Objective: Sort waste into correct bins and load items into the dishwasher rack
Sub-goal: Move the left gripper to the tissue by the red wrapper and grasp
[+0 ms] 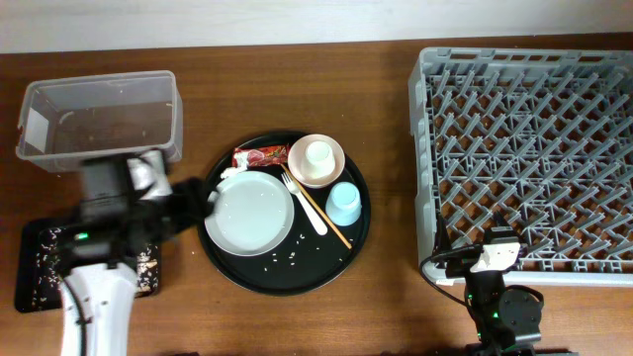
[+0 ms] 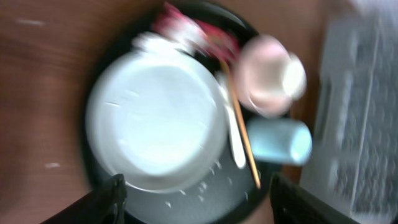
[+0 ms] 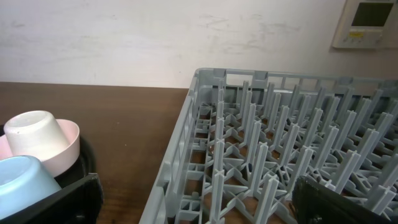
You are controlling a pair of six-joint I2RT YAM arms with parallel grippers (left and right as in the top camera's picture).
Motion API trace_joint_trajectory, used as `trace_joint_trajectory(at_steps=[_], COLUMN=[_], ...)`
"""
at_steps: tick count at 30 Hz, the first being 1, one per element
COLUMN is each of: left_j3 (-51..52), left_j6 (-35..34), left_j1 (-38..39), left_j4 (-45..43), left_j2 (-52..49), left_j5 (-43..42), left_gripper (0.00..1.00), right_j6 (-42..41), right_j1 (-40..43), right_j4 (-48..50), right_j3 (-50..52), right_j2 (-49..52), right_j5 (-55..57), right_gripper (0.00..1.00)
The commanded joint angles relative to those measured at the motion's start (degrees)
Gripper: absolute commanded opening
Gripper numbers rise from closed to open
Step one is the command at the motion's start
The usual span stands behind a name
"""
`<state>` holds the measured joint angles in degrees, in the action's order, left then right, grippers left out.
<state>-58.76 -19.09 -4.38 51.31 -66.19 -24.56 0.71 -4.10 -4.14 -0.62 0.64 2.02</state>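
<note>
The square grey plastic dishwasher rack [image 1: 524, 148] is the biggest thing on the brown wooden table [image 1: 297, 69]. It sits at the right, and its lattice of upright pegs holds nothing. At mid-table lies a round black tray [image 1: 285, 272] speckled with loose rice grains [image 1: 287, 259]. The clear rectangular tub [image 1: 99, 119] stands at far left, with the shallow black tray [image 1: 22, 297], dotted with rice, just below it.

On the round tray, a smooth pale grey plate [image 1: 249, 213] lies at the left. A pinkish-white bowl [image 1: 330, 170] holds a small white cup [image 1: 318, 154], and a light blue cup [image 1: 343, 203] stands upside down. A white fork [image 1: 305, 203] and thin wooden chopsticks [image 1: 324, 216] lie slanted between plate and cups. A crinkled red wrapper [image 1: 259, 156] lies at the tray's top edge.

The left gripper [image 2: 199, 205] hangs over the plate, fingers spread wide and holding nothing. The right gripper [image 3: 199, 208], likewise spread and empty, sits at the rack's near edge.
</note>
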Motion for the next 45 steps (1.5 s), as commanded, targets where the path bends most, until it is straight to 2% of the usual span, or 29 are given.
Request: trace_joint_trajectory(at_steps=[1,4,7,10,13,21,32,36,45], left_j3=[-4.6,-11.3,-16.0,-17.0,-17.0,-17.0,-17.0,-17.0,-17.0], left_j6=[2.1,2.1,4.2,10.3,11.1,13.2,11.4,11.4,10.8], left_j1=[10.2,16.8,18.4,18.5,18.5,18.5,18.5,18.5,18.5], left_j4=[0.9,4.1,4.8,-1.7,-6.3,-18.7,-20.9,-20.9,-20.7], left_j2=[-1.4,-6.2,-11.9,-17.7,-22.4,-33.6,-41.6,-42.6,-42.6], left_j5=[7.3,18.3,24.3,28.5,32.9,35.1,34.9,34.9,34.9], left_gripper=[0.78,0.83,0.84,0.87,0.87,0.85,0.81,0.77,0.42], right_j6=[0.4,0.4,0.4,0.4,0.4,0.4,0.4,0.4,0.4], right_j1=[0.4,0.4,0.4,0.4,0.4,0.4,0.4,0.4,0.4], right_j4=[-0.4,-0.4,-0.4,-0.4,-0.4,-0.4,-0.4,-0.4,-0.4], right_j3=[0.3,0.3,0.3,0.3,0.3,0.3,0.3,0.3,0.3], right_j2=[-0.4,-0.4,-0.4,-0.4,-0.4,-0.4,-0.4,-0.4,-0.4], right_j5=[-0.1,-0.1,-0.1,-0.1,-0.1,-0.1,-0.1,-0.1,-0.1], right_gripper=[0.99,0.99,0.99,0.99,0.99,0.99,0.99,0.99,0.99])
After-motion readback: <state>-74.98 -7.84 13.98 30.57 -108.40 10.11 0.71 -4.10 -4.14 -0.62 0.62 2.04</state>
